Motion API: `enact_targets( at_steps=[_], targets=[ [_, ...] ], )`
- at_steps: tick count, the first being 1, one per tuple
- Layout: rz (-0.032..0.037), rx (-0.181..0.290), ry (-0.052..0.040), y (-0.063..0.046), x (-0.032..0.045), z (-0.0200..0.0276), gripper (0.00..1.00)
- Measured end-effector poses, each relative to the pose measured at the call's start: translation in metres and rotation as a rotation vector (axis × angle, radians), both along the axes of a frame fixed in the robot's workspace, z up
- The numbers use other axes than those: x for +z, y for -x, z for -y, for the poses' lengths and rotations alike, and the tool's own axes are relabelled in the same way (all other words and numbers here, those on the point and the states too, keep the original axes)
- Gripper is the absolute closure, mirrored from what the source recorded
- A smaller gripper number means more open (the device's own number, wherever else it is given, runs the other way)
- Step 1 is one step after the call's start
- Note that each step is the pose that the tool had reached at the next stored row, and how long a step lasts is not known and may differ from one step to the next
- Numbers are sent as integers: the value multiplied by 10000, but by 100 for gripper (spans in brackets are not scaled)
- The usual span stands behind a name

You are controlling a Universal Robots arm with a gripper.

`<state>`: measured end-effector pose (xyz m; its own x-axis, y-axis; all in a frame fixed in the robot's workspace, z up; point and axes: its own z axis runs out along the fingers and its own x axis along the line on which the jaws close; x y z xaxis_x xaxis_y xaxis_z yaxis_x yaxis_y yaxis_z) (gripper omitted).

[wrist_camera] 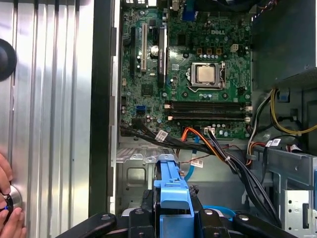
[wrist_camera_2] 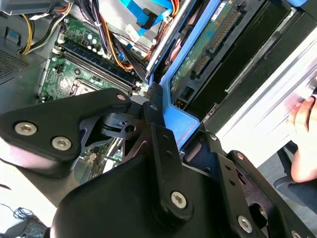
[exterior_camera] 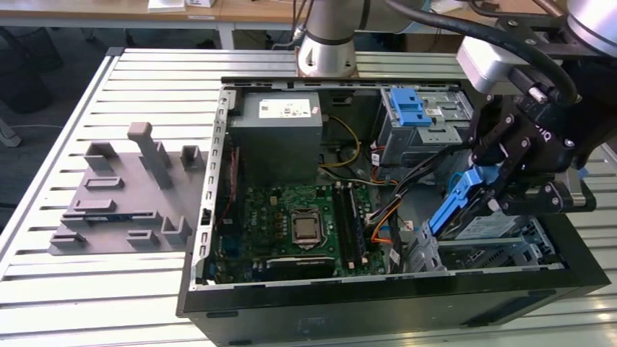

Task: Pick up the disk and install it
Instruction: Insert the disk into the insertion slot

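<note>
My gripper [exterior_camera: 503, 194] is shut on the disk [exterior_camera: 461, 210], a silver drive in a blue plastic carrier. It holds the disk tilted on edge over the near corner of the open computer case [exterior_camera: 386, 300], on the exterior view's right. Just below the disk lies a grey metal drive bay [exterior_camera: 482, 253]. In the second wrist view the black fingers [wrist_camera_2: 151, 106] clamp the blue carrier [wrist_camera_2: 181, 121], and the disk's green circuit board [wrist_camera_2: 208, 49] faces the camera. In the first wrist view the carrier [wrist_camera: 171, 191] sticks out from the gripper [wrist_camera: 171, 220] above the bay floor [wrist_camera: 133, 173].
Inside the case are the motherboard [exterior_camera: 299, 224], a grey box with a white sticker [exterior_camera: 279, 137], a grey cage with a blue latch [exterior_camera: 415, 112] and cable bundles [wrist_camera: 223, 153]. A grey fixture [exterior_camera: 126, 195] lies on the slatted table. A person's hand [wrist_camera: 7, 218] rests beside the case.
</note>
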<state>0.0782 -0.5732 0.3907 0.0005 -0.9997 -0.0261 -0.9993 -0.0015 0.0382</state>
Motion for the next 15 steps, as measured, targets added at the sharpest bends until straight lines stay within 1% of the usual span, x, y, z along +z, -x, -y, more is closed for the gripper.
enact_targets(
  at_steps=[5,15],
  targets=[
    [0,0,2,0,-55,0,64],
    [0,0,0,0,-134,0,64]
  ],
)
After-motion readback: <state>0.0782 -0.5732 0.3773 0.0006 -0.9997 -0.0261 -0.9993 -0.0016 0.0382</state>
